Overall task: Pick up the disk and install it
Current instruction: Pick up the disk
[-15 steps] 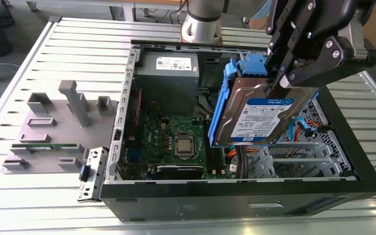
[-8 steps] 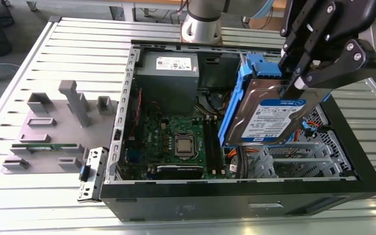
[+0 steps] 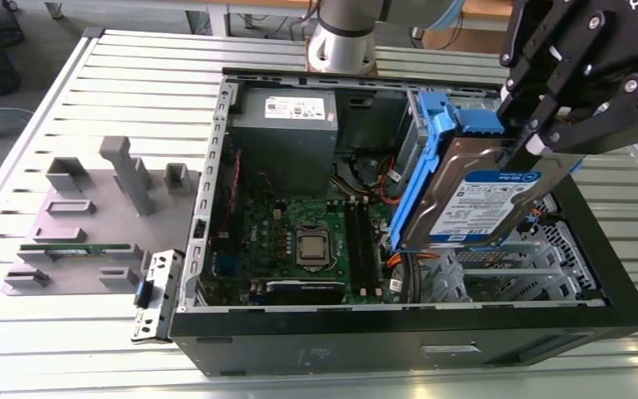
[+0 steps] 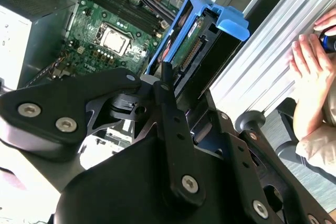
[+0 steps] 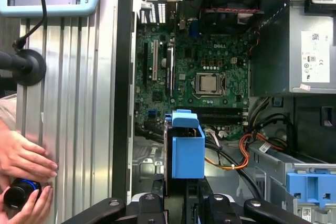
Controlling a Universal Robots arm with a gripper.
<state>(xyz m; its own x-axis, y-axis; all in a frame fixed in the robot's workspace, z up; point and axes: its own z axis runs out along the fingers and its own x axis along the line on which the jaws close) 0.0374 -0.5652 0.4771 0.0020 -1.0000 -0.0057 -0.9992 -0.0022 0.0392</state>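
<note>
i see the claw [image 3: 538,143] clenched on the disk [image 3: 472,199] — it hangs tilted under the claw, above the open case [image 3: 408,331] (silver body, white-and-blue label, blue rails).

We saw the disk [image 3: 468,204] as a flat silver-metal drive with a white-and-blue label, framed by blue plastic rails that ended in a blue handle; it hung clear of any surface, steeply tilted, label face toward the exterior camera and handle end uppermost; the gripper [image 3: 527,148] was clamped on its upper edge; it hovered over the open computer case [image 3: 408,337], on the exterior view's right side of the interior; in the second wrist view the disk [image 4: 191,51] showed us its green circuit-board underside and connector; in the first wrist view its blue handle end [image 5: 187,150] faced us.
</note>
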